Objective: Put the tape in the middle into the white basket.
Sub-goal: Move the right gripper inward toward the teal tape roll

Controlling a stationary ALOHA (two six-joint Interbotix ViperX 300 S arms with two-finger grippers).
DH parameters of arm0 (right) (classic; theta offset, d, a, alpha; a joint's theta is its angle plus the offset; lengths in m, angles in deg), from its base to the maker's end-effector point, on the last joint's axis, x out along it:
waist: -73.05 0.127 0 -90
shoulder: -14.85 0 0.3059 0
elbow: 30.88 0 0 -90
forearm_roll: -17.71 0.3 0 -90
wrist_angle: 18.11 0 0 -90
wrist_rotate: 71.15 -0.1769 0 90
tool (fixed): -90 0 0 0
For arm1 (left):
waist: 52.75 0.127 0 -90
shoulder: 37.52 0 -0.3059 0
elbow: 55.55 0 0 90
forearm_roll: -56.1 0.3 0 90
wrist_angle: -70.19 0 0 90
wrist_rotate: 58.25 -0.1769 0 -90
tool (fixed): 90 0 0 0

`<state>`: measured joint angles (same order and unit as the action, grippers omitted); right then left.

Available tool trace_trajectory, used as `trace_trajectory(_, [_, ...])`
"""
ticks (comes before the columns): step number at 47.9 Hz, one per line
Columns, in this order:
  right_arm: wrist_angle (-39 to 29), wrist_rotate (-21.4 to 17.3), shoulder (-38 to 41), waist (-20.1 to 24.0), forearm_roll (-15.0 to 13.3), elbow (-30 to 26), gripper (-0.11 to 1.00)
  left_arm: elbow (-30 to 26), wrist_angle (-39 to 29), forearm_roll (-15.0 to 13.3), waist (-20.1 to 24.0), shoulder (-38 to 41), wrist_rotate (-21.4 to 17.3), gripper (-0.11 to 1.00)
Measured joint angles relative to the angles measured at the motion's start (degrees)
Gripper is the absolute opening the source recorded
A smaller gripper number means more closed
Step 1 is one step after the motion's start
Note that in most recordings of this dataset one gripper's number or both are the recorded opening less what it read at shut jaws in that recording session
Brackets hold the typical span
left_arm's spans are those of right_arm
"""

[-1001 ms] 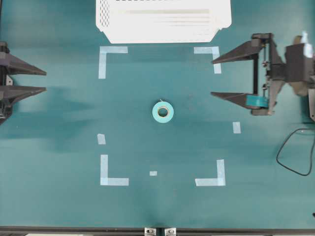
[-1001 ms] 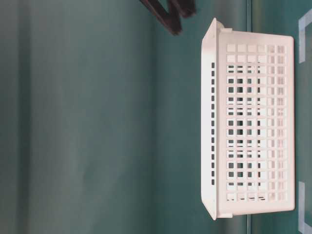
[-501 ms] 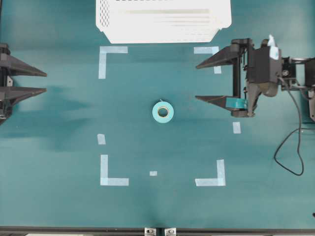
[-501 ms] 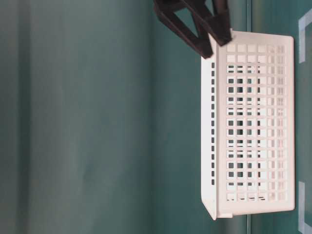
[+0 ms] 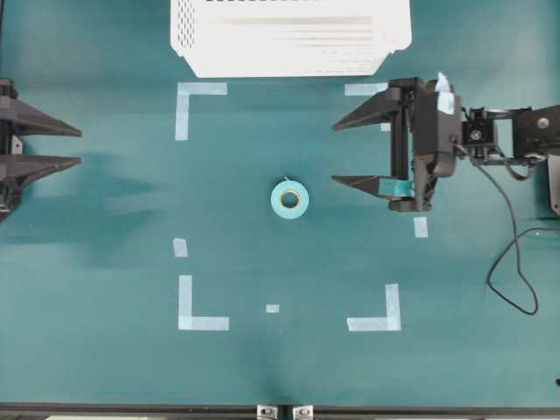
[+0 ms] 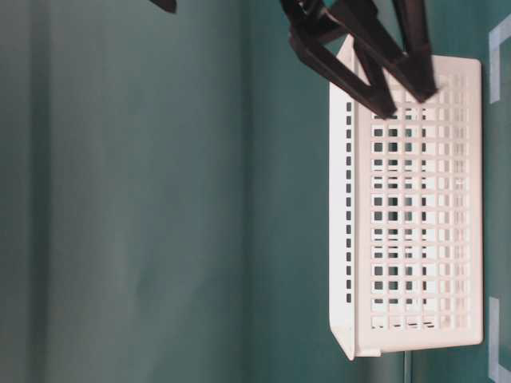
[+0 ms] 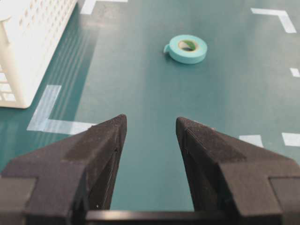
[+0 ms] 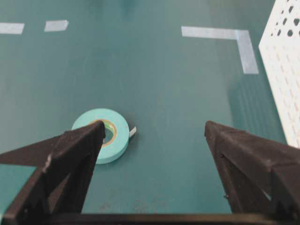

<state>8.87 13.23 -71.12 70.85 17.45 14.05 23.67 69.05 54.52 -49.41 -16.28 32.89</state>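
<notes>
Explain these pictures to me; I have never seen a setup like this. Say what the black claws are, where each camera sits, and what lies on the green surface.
This is a two-armed robot at a green table. The black claws are its grippers: the left gripper waits at the edge, the right gripper reaches inward. Both are open and hold nothing. One camera looks straight down, one sits at table level, turned sideways, and one rides on each wrist, looking out between the jaws. On the table lie a teal tape roll, pale tape corner marks, and a white basket at the far edge.
</notes>
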Motion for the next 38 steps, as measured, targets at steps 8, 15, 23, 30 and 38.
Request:
trace_trajectory(8, [0.00,-0.18,2.11,0.00,0.00,-0.70,0.99,0.26,0.26,-0.09,0.00,-0.09,0.00,0.06])
trace_trajectory(15, [0.00,-0.18,3.16,0.26,0.00,-1.23,0.99,0.62,0.88,-0.09,0.00,-0.09,0.00,0.06])
trace_trajectory(23, [0.00,-1.05,4.92,0.44,0.00,-2.29,0.99,0.88,1.23,-0.09,0.00,0.00,-0.09,0.06])
trace_trajectory(30, [0.00,-2.46,6.94,0.70,0.00,-3.08,0.99,0.88,1.23,-0.09,0.00,-0.09,-0.09,0.06])
trace_trajectory(38, [0.00,-2.72,9.23,0.97,0.00,-4.31,0.99,0.88,1.32,-0.09,0.00,-0.09,0.00,0.06])
